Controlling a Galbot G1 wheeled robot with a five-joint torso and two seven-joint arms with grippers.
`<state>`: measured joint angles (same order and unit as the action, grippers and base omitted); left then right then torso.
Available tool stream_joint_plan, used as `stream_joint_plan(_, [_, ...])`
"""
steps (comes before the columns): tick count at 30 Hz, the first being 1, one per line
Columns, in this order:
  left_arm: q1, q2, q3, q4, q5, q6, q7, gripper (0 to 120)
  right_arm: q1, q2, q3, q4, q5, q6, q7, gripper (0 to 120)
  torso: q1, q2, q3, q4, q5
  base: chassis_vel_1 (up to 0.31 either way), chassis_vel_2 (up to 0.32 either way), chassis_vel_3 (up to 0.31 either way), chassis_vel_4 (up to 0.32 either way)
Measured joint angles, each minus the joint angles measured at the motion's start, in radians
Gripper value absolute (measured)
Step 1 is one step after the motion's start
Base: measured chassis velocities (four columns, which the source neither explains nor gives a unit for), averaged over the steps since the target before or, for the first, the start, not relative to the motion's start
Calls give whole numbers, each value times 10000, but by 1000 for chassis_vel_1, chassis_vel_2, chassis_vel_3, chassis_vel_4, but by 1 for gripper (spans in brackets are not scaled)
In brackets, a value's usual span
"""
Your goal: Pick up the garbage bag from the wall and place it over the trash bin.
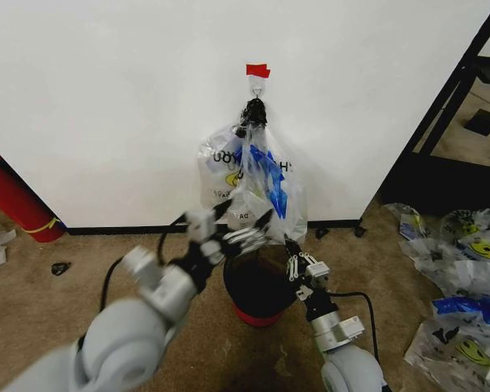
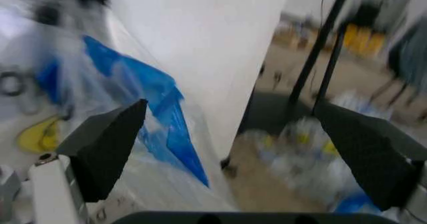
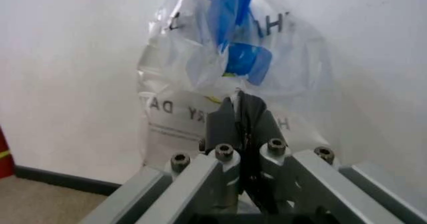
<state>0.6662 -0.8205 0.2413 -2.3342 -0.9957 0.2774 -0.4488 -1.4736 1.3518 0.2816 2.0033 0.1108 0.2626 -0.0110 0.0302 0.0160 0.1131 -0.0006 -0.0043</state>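
I see the thin see-through plastic garbage bag [image 1: 257,184] with blue patches hanging on the plain white wall [image 1: 106,106], at twelve o'clock above the round red trash bin [image 1: 257,294]. My left gripper [image 1: 253,233], fingers spread wide, sits against its lower edge. My right gripper [image 1: 298,260], fingers pressed together, pinches the bag's lower edge at five o'clock.

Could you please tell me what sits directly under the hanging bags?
The trash bin stands on the floor beneath the bags; its dark interior shows nothing, and both arms cover part of its rim.
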Motion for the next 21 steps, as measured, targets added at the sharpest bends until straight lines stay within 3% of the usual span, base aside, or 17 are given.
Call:
stream_joint_plan(1, [-370, -90, 308, 159, -22, 153, -152, 99, -23, -5, 52, 0, -1, 20, -1, 0, 0, 0, 0, 0, 0, 0, 0, 0, 0])
stream_joint_plan(4, [-2997, -916, 2192, 1296, -191, 1736, -1511, 95, -137, -121, 437, 2, 15, 136, -17, 0, 0, 0, 0, -13, 2, 0, 0, 0, 0])
stream_joint_plan(9, [-4342, -1518, 3162, 2039, 87, 2655, -2207, 90, -248, -82, 646, 67, 30, 217, -24, 0, 0, 0, -1, -3, 4, 0, 0, 0, 0])
stream_joint_plan(17, [-4282, -1819, 3390, 2364, 422, 3209, -2635, 72, -361, -35, 743, 192, 47, 247, -33, 0, -1, 0, -2, -1, 3, 0, 0, 0, 0])
stream_joint_plan(21, [-4128, -1957, 3393, 2479, 258, 3344, -2906, 57, -350, 1, 743, 217, 69, 238, -29, 0, -1, 0, -2, -5, 3, 0, 0, 0, 0])
